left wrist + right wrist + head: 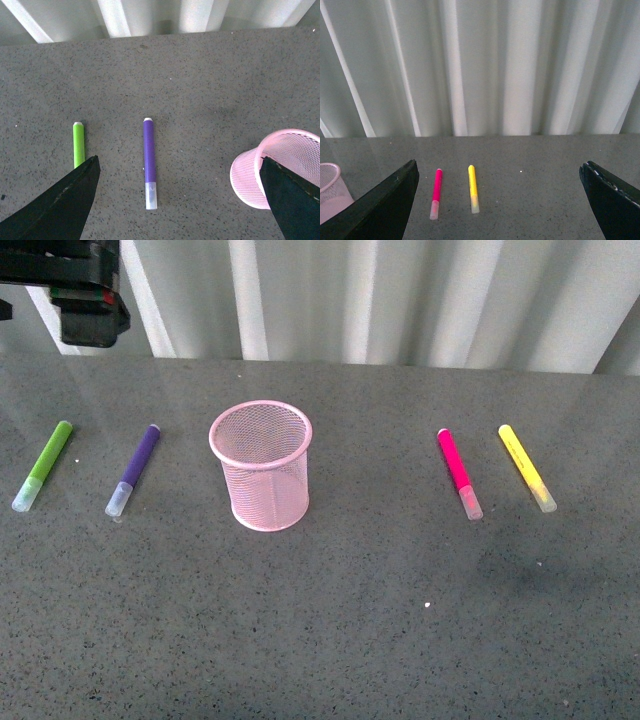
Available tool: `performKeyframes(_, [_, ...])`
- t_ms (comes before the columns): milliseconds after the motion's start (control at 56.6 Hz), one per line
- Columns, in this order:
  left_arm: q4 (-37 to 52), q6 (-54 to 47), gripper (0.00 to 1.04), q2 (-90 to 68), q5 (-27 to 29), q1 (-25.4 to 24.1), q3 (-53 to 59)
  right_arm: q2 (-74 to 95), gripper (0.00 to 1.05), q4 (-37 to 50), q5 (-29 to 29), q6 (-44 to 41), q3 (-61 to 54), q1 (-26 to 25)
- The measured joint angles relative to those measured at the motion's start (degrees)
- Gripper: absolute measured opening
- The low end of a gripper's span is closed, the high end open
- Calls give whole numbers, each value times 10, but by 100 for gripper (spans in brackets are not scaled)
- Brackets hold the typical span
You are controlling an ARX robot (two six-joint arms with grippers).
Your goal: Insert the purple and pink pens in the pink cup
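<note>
Front view: the pale pink wire-mesh cup [268, 495] stands upright on the grey speckled bench [400, 620]. The purple-bodied pen [134, 469] lies flat to the cup's left, and a lime-green marker [43, 465] lies further left. The magenta-pink pen [459, 473] lies well to the cup's right, with a yellow marker [527, 467] beyond it. All four clear caps point towards the camera.

Left wrist view: the left end effector [178, 160] is spread wide and grips nothing. We see the purple pen [149, 160] on the bench between its fingers. One finger hides part of the cup [250, 185].

Right wrist view: the right end effector [498, 164] is likewise wide apart, gripping nothing. The pink pen [436, 192] and yellow marker [473, 187] lie side by side, apart.
</note>
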State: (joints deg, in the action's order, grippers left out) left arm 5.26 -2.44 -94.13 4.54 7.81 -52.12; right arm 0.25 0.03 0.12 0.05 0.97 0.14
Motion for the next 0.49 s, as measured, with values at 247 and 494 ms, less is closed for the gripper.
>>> performKeyframes(247, [-24, -37, 98, -134, 15, 14, -86, 0, 98, 0, 0, 0, 0, 0])
performKeyframes(494, [-35, -34, 98, -205, 20, 21, -139, 0, 98, 0, 0, 0, 0, 0])
